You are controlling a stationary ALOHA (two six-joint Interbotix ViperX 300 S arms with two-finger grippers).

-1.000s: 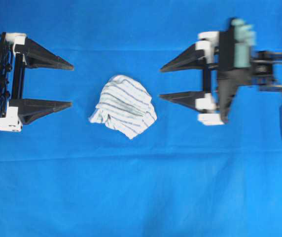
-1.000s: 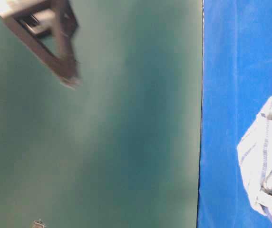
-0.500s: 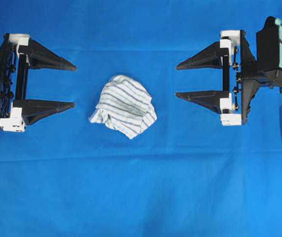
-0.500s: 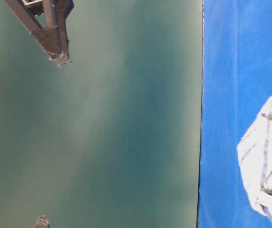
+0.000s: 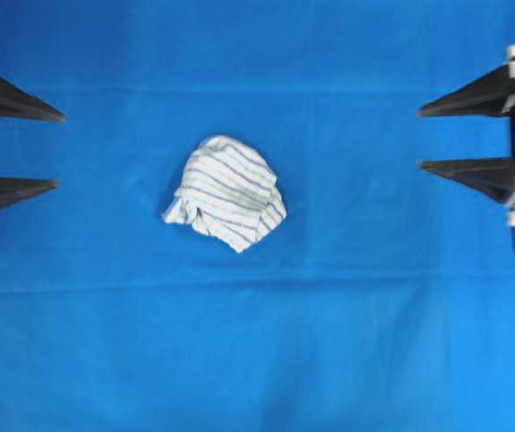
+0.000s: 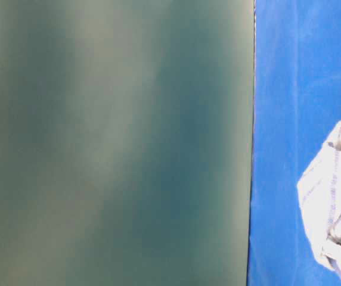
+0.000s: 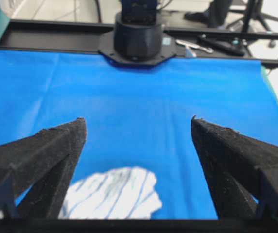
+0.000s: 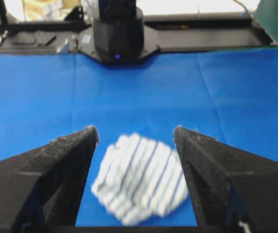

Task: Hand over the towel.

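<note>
The towel (image 5: 226, 192), a small white cloth with thin blue-grey stripes, lies crumpled on the blue cloth a little left of the middle of the overhead view. It touches neither gripper. My left gripper (image 5: 59, 151) is at the left edge, open and empty, its fingers pointing at the towel from well away. My right gripper (image 5: 420, 139) is at the right edge, also open and empty. The left wrist view shows the towel (image 7: 112, 194) low between the open gripper (image 7: 138, 120). In the right wrist view the towel (image 8: 141, 179) lies on the cloth, seen between the spread gripper (image 8: 135, 129).
A large blue cloth (image 5: 329, 315) covers the table. The right arm's base (image 7: 136, 39) stands at the cloth's far edge in the left wrist view, the left arm's base (image 8: 117, 34) likewise in the right wrist view. A green panel (image 6: 117, 143) fills most of the table-level view.
Both grippers have drawn back from the towel toward the outer edges of the overhead view, staying open. The finger seen in the table-level view has left it. The towel has not moved.
</note>
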